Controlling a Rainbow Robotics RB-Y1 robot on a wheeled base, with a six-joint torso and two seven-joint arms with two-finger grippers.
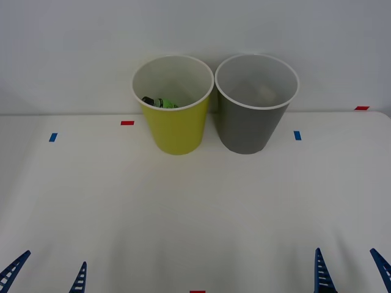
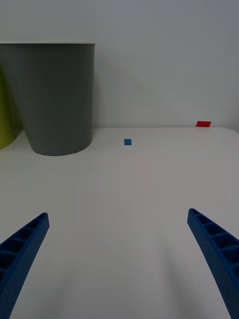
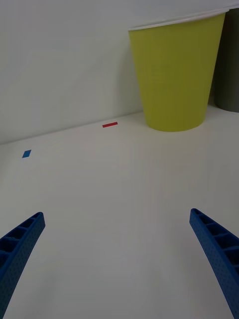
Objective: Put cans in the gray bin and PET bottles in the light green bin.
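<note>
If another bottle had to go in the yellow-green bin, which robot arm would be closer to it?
Probably the left. The light green bin stands on the left side of the pair, more toward the left gripper, while the gray bin sits toward the right gripper. Both grippers are open, low at the table's near edge. The green bottle already lies inside.

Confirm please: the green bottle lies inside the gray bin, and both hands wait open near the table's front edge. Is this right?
Not quite. The front view shows the green bottle inside the light green bin, not the gray bin. The left hand and right hand do wait open near the front edge.
</note>
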